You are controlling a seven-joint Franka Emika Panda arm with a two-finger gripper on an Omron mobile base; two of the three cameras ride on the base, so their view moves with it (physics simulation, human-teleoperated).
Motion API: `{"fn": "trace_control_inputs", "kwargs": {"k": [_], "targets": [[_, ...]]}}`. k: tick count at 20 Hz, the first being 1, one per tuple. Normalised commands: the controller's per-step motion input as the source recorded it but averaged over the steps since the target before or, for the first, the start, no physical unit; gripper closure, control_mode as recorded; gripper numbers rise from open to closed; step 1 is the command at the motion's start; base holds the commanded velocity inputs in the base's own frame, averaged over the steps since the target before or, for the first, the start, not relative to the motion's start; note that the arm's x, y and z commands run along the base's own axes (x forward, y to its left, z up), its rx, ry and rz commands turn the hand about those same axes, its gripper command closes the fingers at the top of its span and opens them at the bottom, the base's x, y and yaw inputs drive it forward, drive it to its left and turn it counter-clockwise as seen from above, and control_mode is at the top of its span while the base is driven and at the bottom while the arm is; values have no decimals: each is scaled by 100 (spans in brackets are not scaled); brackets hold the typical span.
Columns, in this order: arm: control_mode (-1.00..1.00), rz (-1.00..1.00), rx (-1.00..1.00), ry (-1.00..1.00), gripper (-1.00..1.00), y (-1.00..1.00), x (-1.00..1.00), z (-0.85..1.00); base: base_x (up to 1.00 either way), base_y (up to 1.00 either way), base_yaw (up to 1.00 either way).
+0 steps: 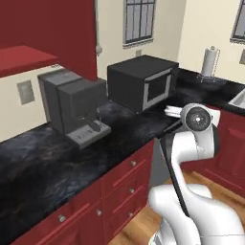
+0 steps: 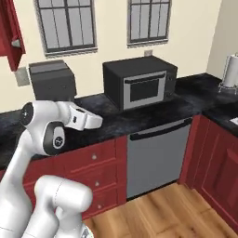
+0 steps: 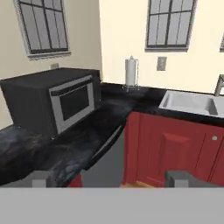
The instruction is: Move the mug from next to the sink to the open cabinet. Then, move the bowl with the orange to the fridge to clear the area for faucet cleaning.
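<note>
My gripper (image 3: 109, 180) is open, its two dark fingertips (image 3: 41, 177) wide apart with nothing between them. It hangs in front of the black counter and points toward the corner of the kitchen. The sink (image 3: 189, 103) lies ahead to the right in the hand view, set in the counter over red doors, and its near corner (image 1: 238, 99) shows in the left base view. The grey faucet (image 3: 219, 85) stands at the sink's back edge. A dark red wall cabinet (image 1: 52, 33) with its door swung out hangs above the coffee machine. The mug, bowl, orange and fridge are out of view.
A black microwave (image 2: 139, 83) sits on the black counter (image 1: 43, 162) beside a grey coffee machine (image 1: 76, 107). A paper towel holder (image 3: 131, 72) stands in the corner. A grey dishwasher front (image 2: 158, 155) and red drawers (image 1: 129, 179) line the base. Below lies wooden floor (image 2: 162, 214).
</note>
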Motion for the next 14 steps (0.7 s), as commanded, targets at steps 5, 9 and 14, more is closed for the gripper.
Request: {"fn": "trace_control_inputs", "kwargs": {"k": [5,9,14], "targets": [[100,0,0,0,-100,0,0,0,2,-100,-80],[100,0,0,0,-100,0,0,0,14,-100,-74],[100,0,0,0,-100,0,0,0,24,-100,-63]]}}
